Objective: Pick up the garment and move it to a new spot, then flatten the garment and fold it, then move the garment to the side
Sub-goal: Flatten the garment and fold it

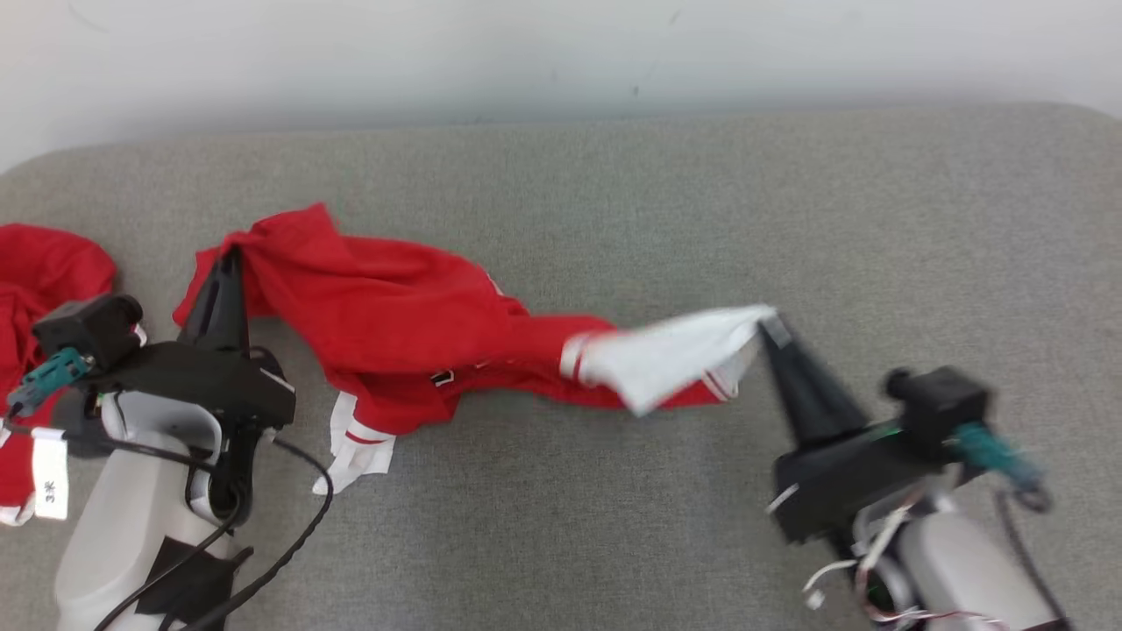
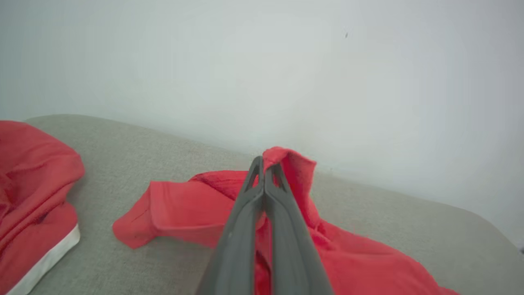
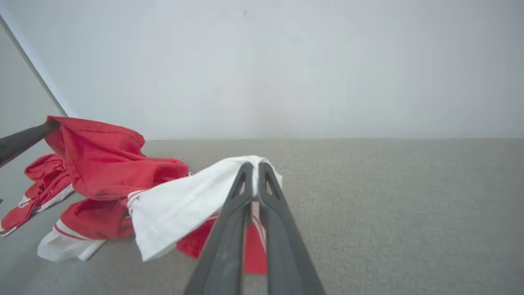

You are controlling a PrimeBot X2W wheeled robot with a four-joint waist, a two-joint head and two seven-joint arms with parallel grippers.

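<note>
A: The left claw (image 1: 230, 258) pinches a red corner of the garment (image 1: 394, 333), which sags across the grey surface (image 1: 614, 219) to the right claw (image 1: 770, 326) — pinching its white end.

B: Looks soft, light, limp — hems and corners should hold best.

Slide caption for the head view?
Head view: left gripper and right gripper pinch opposite ends of the red-and-white garment across the grey surface.

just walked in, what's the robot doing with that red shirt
It holds the red and white shirt at both ends: left gripper shut on a red edge, right gripper on a white part. The shirt sags bunched between them over the grey surface, not flattened yet. Another red garment lies far left.
</note>
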